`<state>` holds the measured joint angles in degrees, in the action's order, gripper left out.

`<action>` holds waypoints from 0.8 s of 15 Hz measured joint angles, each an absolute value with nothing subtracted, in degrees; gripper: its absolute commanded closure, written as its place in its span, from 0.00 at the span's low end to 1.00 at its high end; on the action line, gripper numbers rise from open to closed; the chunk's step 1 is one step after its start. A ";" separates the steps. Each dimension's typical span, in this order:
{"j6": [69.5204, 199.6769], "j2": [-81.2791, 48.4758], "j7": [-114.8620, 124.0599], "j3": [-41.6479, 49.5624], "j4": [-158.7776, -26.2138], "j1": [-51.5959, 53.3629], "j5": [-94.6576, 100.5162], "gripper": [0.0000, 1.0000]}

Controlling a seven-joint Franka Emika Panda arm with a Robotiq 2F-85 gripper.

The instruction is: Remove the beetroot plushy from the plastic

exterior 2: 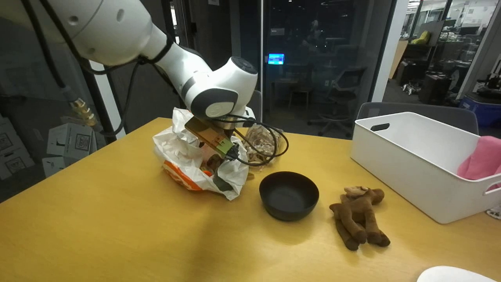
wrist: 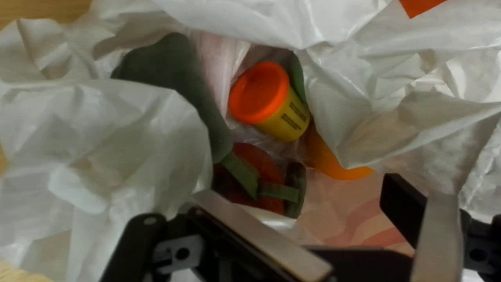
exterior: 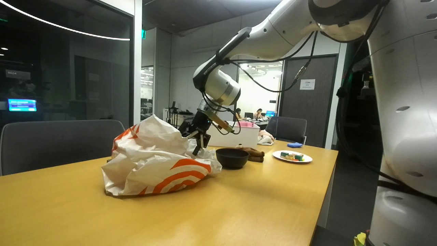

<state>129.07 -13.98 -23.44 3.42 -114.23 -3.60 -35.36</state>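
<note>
One gripper [wrist: 348, 227] hangs at the mouth of a crumpled bag [exterior: 153, 167], its fingers [wrist: 270, 243] spread well apart, with the bag's inner side showing through the gap. Whether either finger touches the bag, I cannot tell from here. Above, the arm [exterior: 276, 37] reaches across the table [exterior: 256, 215] and angles down.

The beetroot [wrist: 266, 170], red with green strips, is down inside the bag, partly hidden, in sight between a fold and one finger. Near it a can [wrist: 270, 102] with an orange lid and yellow side lies tilted; on one side of the can is a dark green piece [wrist: 184, 74], on the other something orange [wrist: 332, 166] that the folds half cover.

The bag is white with orange arcs. Just beside it sits crinkled, see-through wrap [exterior 2: 260, 139]. A black bowl [exterior 2: 289, 196] stands near the bag's open end, apart from it, and a brown toy [exterior 2: 358, 215] lies between the bowl and a white bin [exterior 2: 399, 176]. Something pink [exterior 2: 481, 158] pokes up inside the bin. A plate [exterior: 308, 158] carries small colored pieces [exterior: 298, 157].
</note>
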 measured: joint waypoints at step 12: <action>136.40 -20.75 -26.74 -1.66 -111.19 -7.76 -35.09 0.00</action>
<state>136.40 -20.75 -26.74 -1.66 -111.19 -7.76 -35.09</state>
